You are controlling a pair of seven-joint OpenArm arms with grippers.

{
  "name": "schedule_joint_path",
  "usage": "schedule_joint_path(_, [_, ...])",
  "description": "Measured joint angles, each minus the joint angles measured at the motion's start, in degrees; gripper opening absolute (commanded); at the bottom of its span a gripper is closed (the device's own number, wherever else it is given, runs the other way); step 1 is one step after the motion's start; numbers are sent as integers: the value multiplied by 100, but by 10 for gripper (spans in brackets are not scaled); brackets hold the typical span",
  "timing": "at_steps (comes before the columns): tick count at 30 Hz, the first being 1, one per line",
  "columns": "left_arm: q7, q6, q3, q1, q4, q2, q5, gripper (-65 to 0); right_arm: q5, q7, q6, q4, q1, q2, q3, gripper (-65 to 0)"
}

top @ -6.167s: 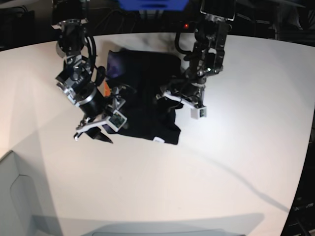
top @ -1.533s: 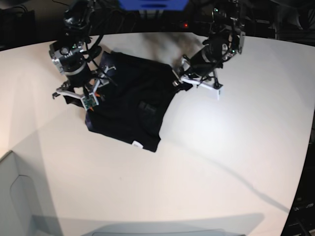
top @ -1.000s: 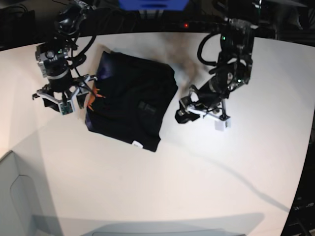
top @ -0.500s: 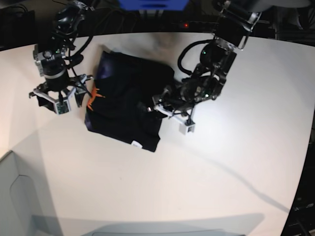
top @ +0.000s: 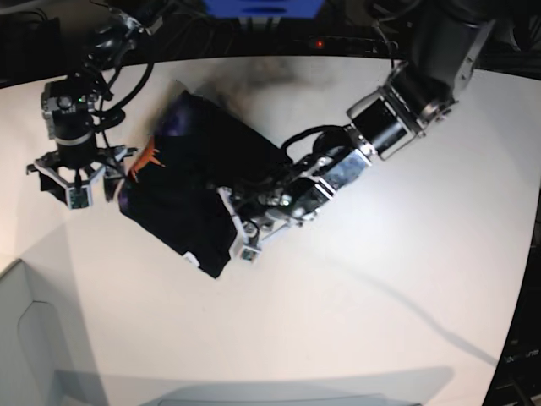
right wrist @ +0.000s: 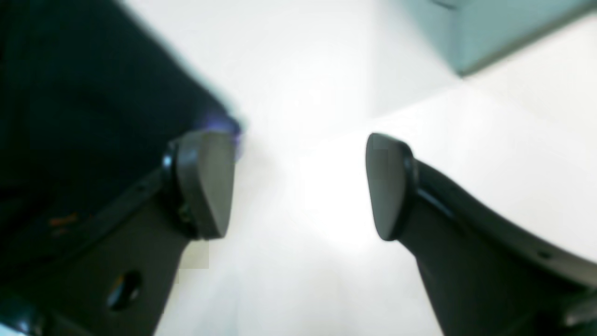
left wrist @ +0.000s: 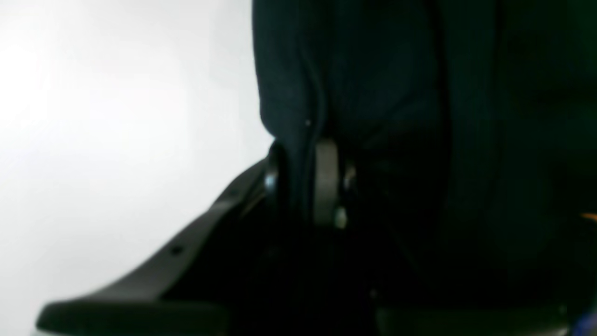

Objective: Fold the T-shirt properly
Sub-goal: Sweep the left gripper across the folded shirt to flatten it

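The black T-shirt (top: pixel 190 173) lies folded on the white table (top: pixel 380 279), with an orange patch (top: pixel 148 156) of print at its left edge and a small white label (top: pixel 193 259) near its lower corner. My left gripper (top: pixel 243 239) is at the shirt's lower right edge. In the left wrist view, the left gripper (left wrist: pixel 301 177) is shut on a fold of the black cloth (left wrist: pixel 396 93). My right gripper (top: pixel 76 179) is open and empty, just left of the shirt. In the right wrist view, the right gripper (right wrist: pixel 298 182) hangs above bare table, with the shirt's edge (right wrist: pixel 84 93) by its left finger.
A pale grey bin (top: pixel 25 338) stands at the table's front left corner, and it also shows in the right wrist view (right wrist: pixel 475 32). Dark equipment and cables line the far edge (top: pixel 254 17). The left arm (top: pixel 397 118) stretches diagonally across the table's middle.
My left arm has swung down and left across the shirt and shut on its edge. The shirt has shifted left and turned. My right gripper has moved left, off the cloth.
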Motion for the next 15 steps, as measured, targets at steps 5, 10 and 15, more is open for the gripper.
schedule_joint_path(5, [151, -1484, 962, -732, -378, 398, 1471, -650, -11, 11, 2, 0, 470, 4, 682, -206])
schedule_joint_path(10, [289, -2282, 1003, -789, -1001, 1329, 3248, -650, -4, 9, 2, -2, 625, -13, 1224, -206])
schedule_joint_path(15, [155, -2833, 1064, -756, -1447, 1943, 4179, -600, -15, -11, 2, -2, 627, -11, 1572, -206])
